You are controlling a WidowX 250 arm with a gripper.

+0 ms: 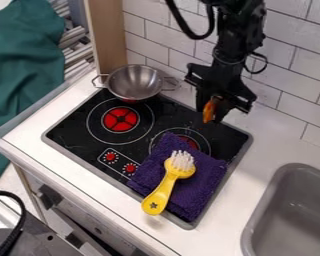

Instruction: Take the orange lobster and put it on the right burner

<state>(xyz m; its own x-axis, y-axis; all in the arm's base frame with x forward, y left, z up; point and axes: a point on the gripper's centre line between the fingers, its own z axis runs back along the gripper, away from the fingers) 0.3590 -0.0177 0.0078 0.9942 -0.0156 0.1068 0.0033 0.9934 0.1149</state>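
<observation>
Orange lobster (209,110) hangs between the fingertips of the black gripper (211,114), which is closed on it, over the far right part of the black stove top (216,134). Just behind the gripper stands the white tiled wall (283,75). Below the gripper and toward the camera is the right burner (191,140), a red disc inside a thin ring, partly covered by a folded purple towel (206,175). The towel reaches from that burner to the stove's near edge, and on it, nearer the camera than the gripper, lies a yellow brush (164,187), white bristles up, its handle slanting down to the left past the towel. Left of the gripper, at the back edge of the stove, a metal bowl (133,82) sits upright, with a handle on each side. The left burner (120,120) lies left of the gripper and a little toward the camera; two red knobs (110,157) are farther forward on that side. Well apart from the gripper, a grey sink (293,210) is set into the white counter (266,150) at the near right, and green cloth (26,70) hangs at the far left of the view.
</observation>
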